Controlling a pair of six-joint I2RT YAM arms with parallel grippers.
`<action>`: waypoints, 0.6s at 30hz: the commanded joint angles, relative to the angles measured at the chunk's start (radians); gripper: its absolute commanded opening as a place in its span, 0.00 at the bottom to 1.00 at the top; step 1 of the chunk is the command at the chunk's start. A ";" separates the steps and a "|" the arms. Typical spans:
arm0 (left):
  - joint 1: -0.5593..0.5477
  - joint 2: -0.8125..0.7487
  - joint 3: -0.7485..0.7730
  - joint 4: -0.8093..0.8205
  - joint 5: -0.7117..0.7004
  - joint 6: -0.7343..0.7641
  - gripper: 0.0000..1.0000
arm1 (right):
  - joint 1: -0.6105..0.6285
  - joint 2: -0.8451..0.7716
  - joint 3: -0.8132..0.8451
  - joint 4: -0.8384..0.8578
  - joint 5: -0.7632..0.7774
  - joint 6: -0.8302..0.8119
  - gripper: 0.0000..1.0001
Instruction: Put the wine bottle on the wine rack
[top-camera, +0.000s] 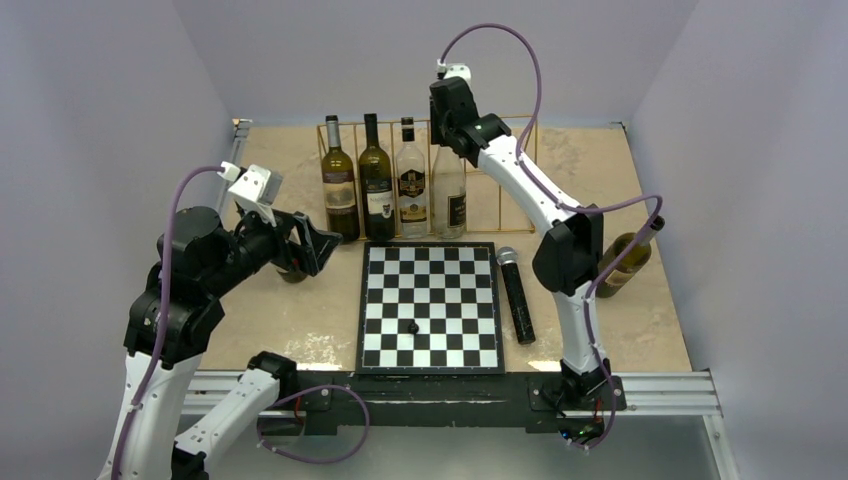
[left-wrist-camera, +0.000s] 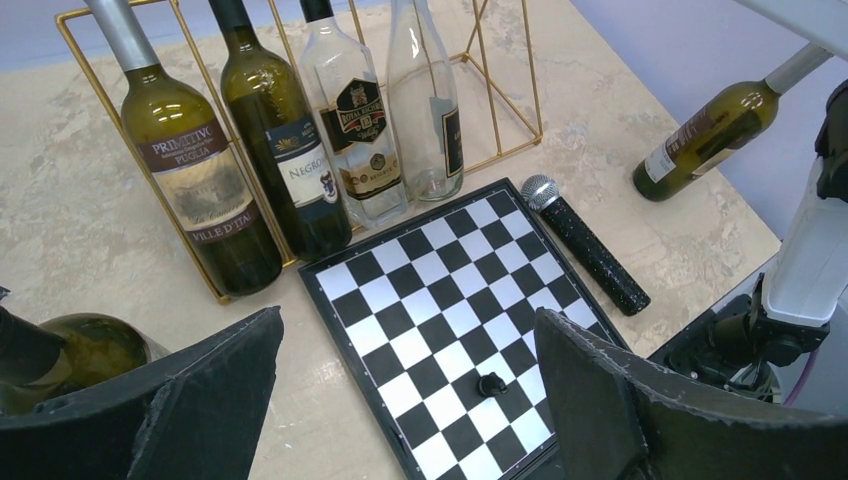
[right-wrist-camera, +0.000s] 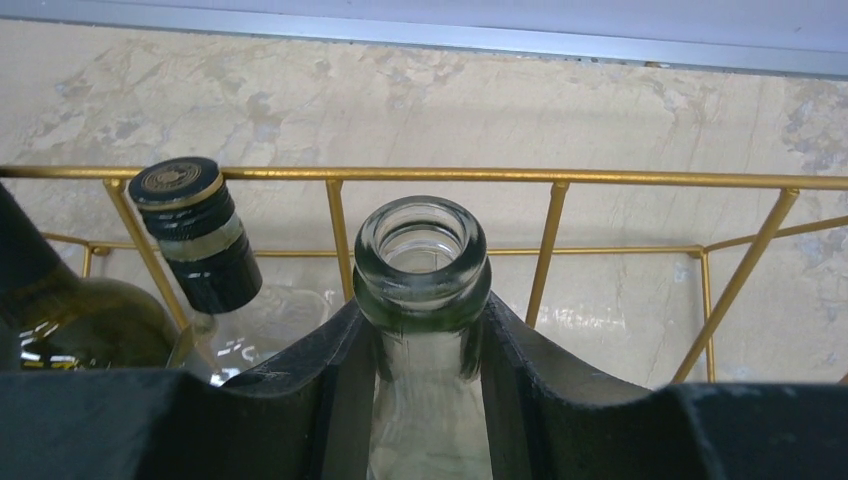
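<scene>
The gold wire wine rack (top-camera: 500, 180) stands at the table's back; it also shows in the left wrist view (left-wrist-camera: 505, 80) and the right wrist view (right-wrist-camera: 600, 178). A clear empty bottle (top-camera: 450, 195) stands in it, fourth from the left. My right gripper (top-camera: 455, 135) is shut on this bottle's neck just under the open mouth (right-wrist-camera: 422, 250). My left gripper (top-camera: 318, 245) is open and empty, left of the chessboard. A green bottle (left-wrist-camera: 60, 355) sits just beside its left finger, partly hidden. Another green bottle (top-camera: 625, 262) stands at the right edge.
Three more bottles stand in the rack's left part: two green (top-camera: 338, 185) (top-camera: 376, 185) and one clear (top-camera: 411, 185). A chessboard (top-camera: 430, 305) with one black piece (top-camera: 413, 326) lies in the middle. A black microphone (top-camera: 517, 295) lies to its right.
</scene>
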 joint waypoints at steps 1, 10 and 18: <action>0.005 0.005 0.026 0.010 -0.010 0.007 0.99 | 0.005 0.057 0.061 -0.052 -0.013 0.028 0.40; 0.005 0.002 0.024 0.002 -0.019 0.012 0.99 | -0.004 0.040 0.043 -0.045 -0.036 0.052 0.49; 0.005 -0.007 0.024 -0.004 -0.021 0.012 0.99 | -0.005 -0.002 0.039 -0.050 -0.016 0.035 0.77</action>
